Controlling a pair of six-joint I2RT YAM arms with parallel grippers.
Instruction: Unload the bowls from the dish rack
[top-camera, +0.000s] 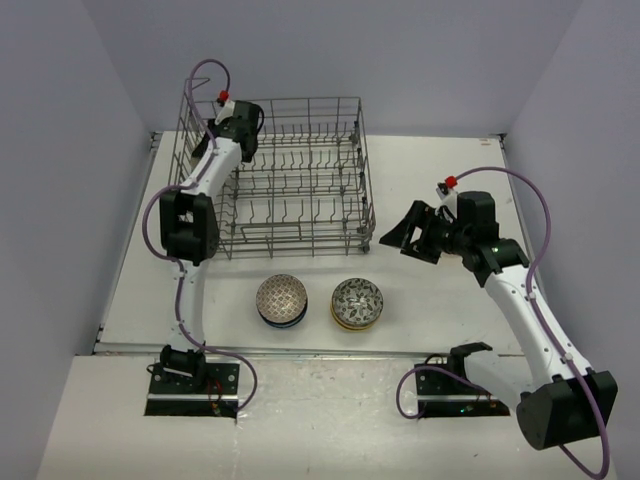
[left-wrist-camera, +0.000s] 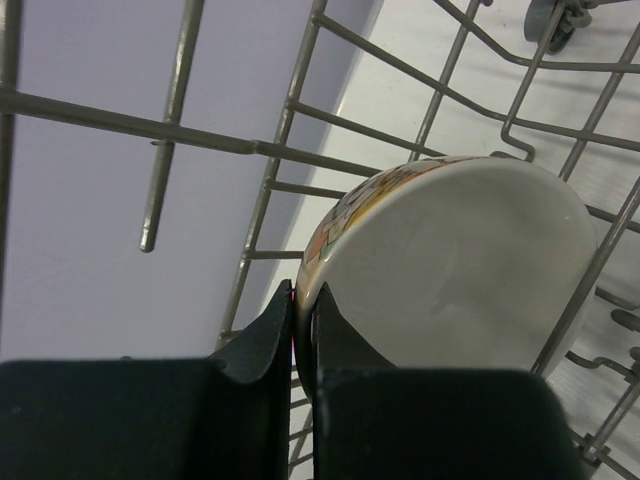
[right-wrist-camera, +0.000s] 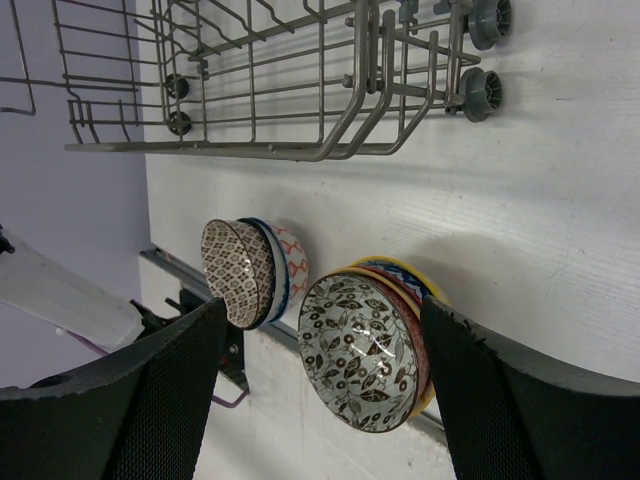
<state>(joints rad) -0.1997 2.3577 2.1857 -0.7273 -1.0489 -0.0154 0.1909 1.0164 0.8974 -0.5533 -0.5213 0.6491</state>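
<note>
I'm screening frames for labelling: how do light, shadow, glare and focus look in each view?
Top view: evenly lit and sharp, only faint shadows under the rack. Left wrist view: the bowl shows a dull sheen, no harsh glare; the black jaws read as near-featureless dark. Right wrist view: the leaf-patterned bowl sharp, table bright.

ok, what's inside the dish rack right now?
One bowl, pale inside, patterned outside, shows in the left wrist view, the left gripper shut on its rim. From above, the left arm covers it; the rest of the dish rack shows only bare tines.
</note>
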